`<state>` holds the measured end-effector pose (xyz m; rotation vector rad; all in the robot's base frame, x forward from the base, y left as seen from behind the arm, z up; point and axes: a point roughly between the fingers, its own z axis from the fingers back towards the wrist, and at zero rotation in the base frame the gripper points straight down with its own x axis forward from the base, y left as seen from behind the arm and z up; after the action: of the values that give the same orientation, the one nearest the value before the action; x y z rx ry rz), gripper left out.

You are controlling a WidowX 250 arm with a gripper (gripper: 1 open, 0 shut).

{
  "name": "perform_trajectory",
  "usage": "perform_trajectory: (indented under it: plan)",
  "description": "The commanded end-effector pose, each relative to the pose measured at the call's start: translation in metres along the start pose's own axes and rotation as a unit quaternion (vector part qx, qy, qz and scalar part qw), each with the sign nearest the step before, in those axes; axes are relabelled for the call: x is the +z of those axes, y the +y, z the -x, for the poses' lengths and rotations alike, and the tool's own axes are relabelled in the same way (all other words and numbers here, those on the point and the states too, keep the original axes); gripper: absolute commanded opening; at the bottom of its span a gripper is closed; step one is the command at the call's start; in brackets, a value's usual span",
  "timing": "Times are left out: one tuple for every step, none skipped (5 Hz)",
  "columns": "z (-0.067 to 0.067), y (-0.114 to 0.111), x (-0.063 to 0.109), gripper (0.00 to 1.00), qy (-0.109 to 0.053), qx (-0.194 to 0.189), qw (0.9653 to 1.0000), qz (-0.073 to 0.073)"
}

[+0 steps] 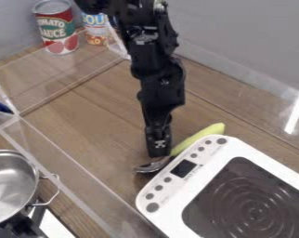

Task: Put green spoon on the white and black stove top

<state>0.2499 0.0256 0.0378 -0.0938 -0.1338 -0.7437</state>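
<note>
Green spoon point(197, 138): handle right-rear, bowl left-front | end effector point(159, 152): spread open

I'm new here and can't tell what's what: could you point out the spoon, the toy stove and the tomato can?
Green spoon point(203, 136): camera view, handle.
Toy stove point(253, 202): camera view, black top.
Tomato can point(57, 28): camera view, label.

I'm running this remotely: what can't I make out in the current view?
- Gripper: fingertips are dark and overlap the spoon; grip or mere touch is unclear.
- Green spoon: middle hidden by the gripper.
- Stove top: right and lower parts cut off by the frame edge; button markings too small.
- Steel pot: left side cut off by the edge.
</note>
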Motion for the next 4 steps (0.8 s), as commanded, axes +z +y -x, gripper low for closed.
perform_trajectory:
  plan:
    - [-0.003,0.005,0.008,1.0,-0.008,-0.029,0.9995,-0.012]
    - [-0.002,0.006,0.007,1.0,-0.005,-0.05,0.9987,-0.011]
    - [-0.009,0.004,0.006,1.0,-0.004,-0.031,0.9994,-0.015]
    - [-0.015,0.001,0.004,1.0,-0.002,-0.012,0.9997,-0.019]
